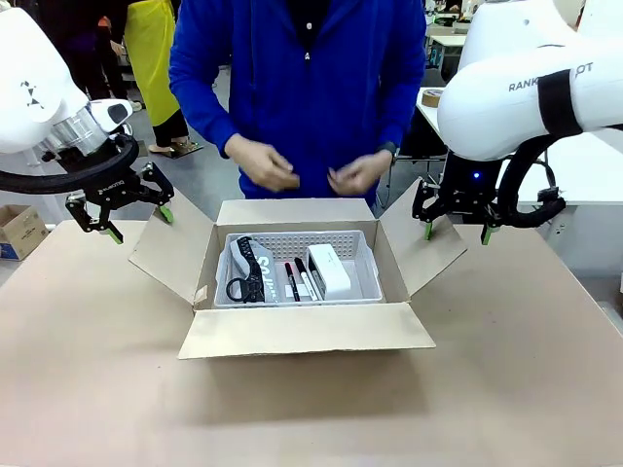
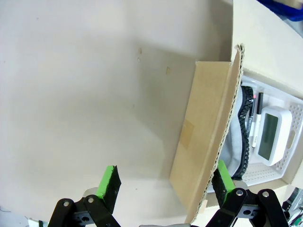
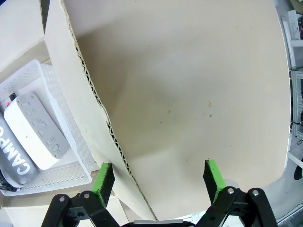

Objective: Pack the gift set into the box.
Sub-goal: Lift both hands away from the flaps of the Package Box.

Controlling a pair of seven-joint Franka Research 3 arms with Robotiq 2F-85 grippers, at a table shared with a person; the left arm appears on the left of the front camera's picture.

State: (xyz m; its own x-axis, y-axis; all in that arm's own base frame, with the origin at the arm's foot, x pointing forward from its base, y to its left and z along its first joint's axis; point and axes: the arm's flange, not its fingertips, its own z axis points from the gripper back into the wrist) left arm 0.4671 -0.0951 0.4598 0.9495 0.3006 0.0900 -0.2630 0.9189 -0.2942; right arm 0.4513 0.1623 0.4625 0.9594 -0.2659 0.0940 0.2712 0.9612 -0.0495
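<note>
basket (image 1: 292,240) in box (image 1: 302,331), hands (image 1: 263,163) above, left pincer (image 1: 141,224), right pincer (image 1: 457,233) beside flaps (image 1: 170,248)

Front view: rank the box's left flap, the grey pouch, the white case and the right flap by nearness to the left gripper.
From the left gripper:
1. Left flap, just beside it.
2. Grey pouch, at the left end of the basket.
3. White case, in the basket's right half.
4. Right flap, on the opposite side.

Bright, even overhead light, soft shadows beside the box (image 1: 302,282); wrist views bend at edges.
</note>
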